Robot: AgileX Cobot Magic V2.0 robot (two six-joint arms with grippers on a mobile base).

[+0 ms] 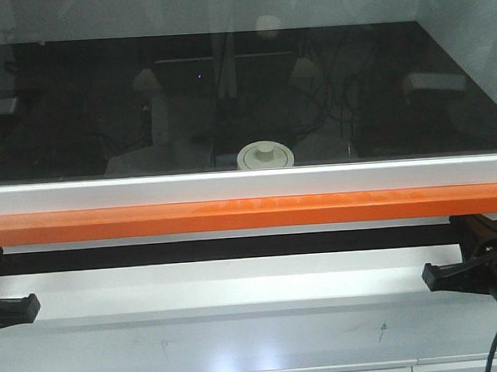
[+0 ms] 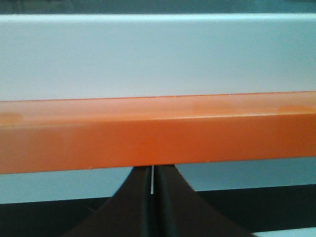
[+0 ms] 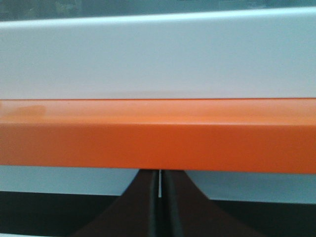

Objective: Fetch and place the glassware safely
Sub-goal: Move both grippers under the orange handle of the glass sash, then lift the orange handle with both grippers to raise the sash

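Observation:
The glassware is a small squat clear jar with a cream-white round lid and knob [image 1: 265, 156]. It stands on the dark surface behind the glass pane, at the front middle. My left gripper [image 1: 28, 305] is at the far left, below the orange bar [image 1: 250, 212]. My right gripper [image 1: 432, 277] is at the far right, also below the bar. In the left wrist view the gripper [image 2: 152, 178] has its jaws together, empty, tips just under the orange bar [image 2: 158, 133]. The right wrist view shows the same: the gripper [image 3: 159, 182] is shut under the bar [image 3: 158, 136].
A white frame rail [image 1: 248, 184] runs above the orange bar and carries a glass pane [image 1: 243, 86] with reflections. A pale ledge [image 1: 256, 335] lies in front, below the grippers. A white block [image 1: 433, 82] at the back right is a reflection in the glass.

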